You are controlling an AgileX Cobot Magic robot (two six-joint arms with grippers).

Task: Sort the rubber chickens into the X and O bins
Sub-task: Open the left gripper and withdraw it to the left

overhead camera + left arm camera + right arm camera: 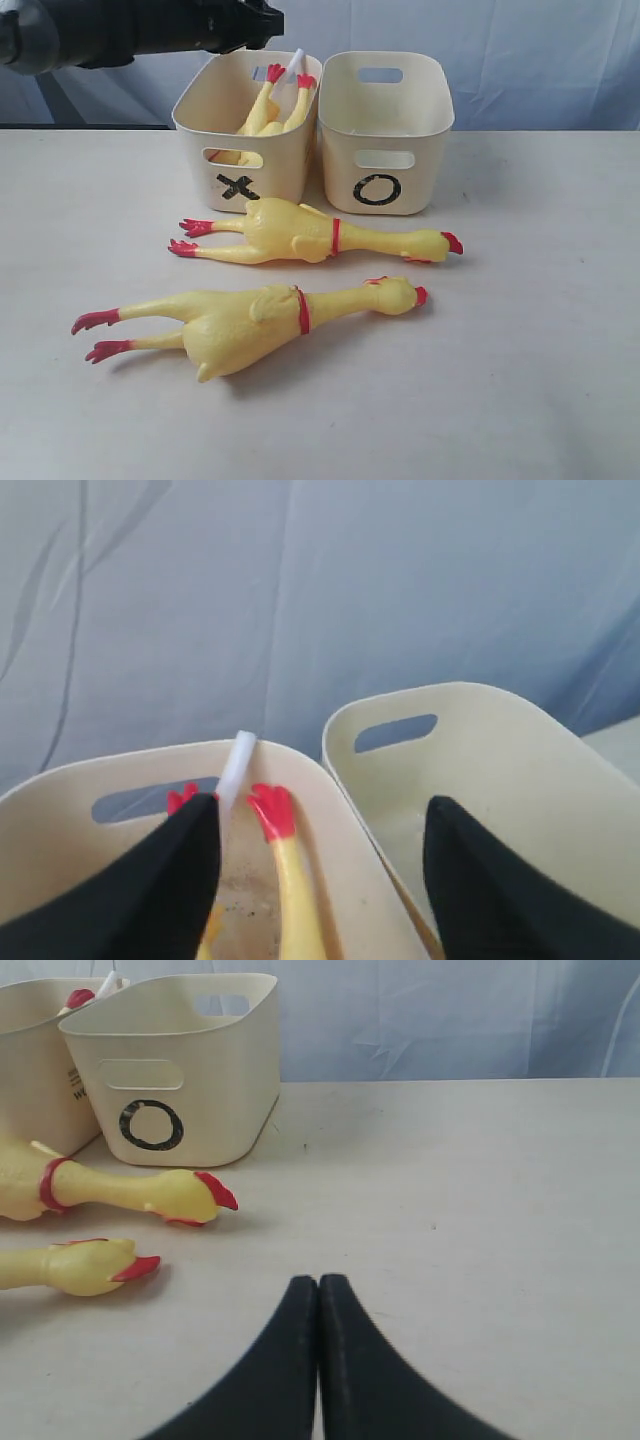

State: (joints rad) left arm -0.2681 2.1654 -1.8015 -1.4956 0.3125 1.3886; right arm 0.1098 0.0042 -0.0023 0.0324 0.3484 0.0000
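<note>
Two yellow rubber chickens lie on the table in front of the bins, one nearer the bins (pixel 310 234) and one closer to the front (pixel 250 318). A third chicken (pixel 268 108) stands feet-up inside the X bin (pixel 243 150); its red foot (pixel 273 810) shows in the left wrist view. The O bin (pixel 383 135) stands to the right of the X bin. My left gripper (pixel 320 815) hangs open above the X bin, holding nothing. My right gripper (pixel 319 1282) is shut and empty over bare table, to the right of the chickens' heads (pixel 190 1198).
A white tag (pixel 296 62) sticks up from the X bin beside the chicken's feet. A blue cloth backdrop (pixel 520 50) hangs behind the table. The left arm (pixel 120 30) reaches in from the upper left.
</note>
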